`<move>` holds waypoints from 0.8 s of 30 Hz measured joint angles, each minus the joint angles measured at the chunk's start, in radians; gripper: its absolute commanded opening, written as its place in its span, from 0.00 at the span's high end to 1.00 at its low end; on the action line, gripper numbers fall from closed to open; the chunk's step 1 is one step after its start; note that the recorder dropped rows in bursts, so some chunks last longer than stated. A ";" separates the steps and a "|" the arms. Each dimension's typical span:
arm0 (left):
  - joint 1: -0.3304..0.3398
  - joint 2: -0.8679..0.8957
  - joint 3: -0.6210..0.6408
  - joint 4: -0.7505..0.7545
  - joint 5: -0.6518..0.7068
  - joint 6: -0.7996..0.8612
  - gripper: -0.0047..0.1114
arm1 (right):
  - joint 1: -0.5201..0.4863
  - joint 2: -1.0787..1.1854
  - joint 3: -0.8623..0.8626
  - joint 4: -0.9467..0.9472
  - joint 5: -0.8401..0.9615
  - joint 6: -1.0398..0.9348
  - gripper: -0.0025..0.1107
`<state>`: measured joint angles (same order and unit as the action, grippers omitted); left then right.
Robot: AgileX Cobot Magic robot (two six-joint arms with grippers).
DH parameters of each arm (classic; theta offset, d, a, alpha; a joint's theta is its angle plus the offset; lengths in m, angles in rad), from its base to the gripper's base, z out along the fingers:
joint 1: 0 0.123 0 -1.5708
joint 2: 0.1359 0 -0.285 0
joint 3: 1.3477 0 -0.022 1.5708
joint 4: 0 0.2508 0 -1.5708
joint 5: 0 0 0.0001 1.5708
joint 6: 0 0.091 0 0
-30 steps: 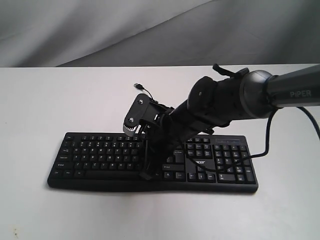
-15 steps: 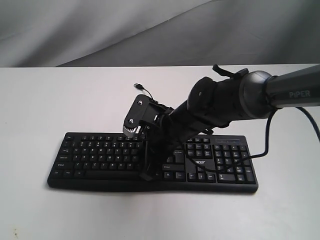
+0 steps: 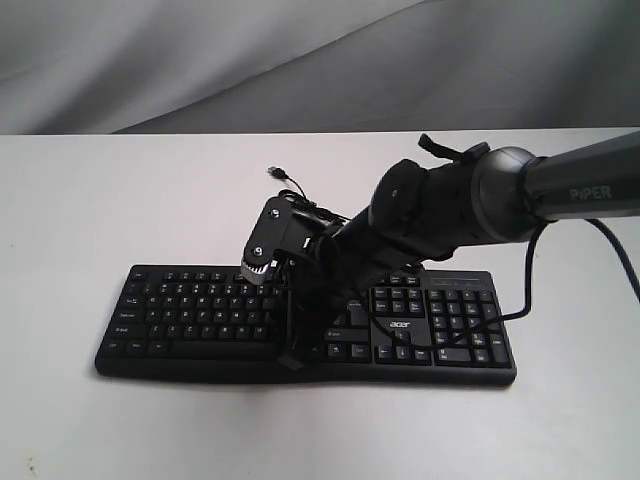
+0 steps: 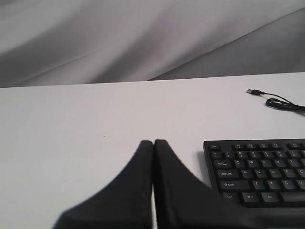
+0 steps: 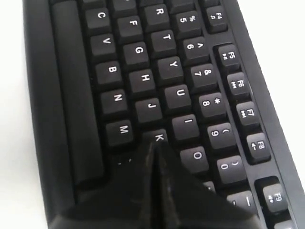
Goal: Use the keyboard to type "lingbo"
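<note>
Right wrist view: right hand (image 5: pixel 155 145), pressed together, at K key (image 5: pixel 159 136) of keyboard (image 5: pixel 66 95).

Right arm (image 3: pixel 590 175): a dark grey tubular link lettered "PIPER" in pale capitals, joined to a rounded grey joint housing (image 3: pixel 505 190) and a bulky black wrist section (image 3: pixel 420 210). A grey metal bracket (image 3: pixel 268 235) bears dark screw heads and a pale toothed edge. A thin black cable (image 3: pixel 529 283) hangs from the link. Right gripper (image 5: pixel 155 145) and left gripper (image 4: pixel 153 142): matte black tapered fingers that meet along a thin seam.
</note>
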<state>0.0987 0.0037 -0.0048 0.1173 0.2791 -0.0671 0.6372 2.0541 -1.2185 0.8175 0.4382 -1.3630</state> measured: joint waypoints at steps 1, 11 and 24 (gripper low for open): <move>0.000 0.000 0.000 0.000 0.000 0.000 0.96 | 0.000 0.000 0.000 0.000 0.000 0.000 0.98; 0.000 0.000 0.000 0.000 0.000 0.000 0.96 | 0.000 0.002 0.000 -0.007 -0.004 0.000 0.98; 0.000 0.000 0.000 0.000 0.000 0.000 0.96 | 0.000 0.015 0.000 -0.011 -0.016 0.000 0.98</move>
<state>0.0987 0.0037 -0.0048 0.1173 0.2791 -0.0671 0.6372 2.0695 -1.2185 0.8067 0.4221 -1.3630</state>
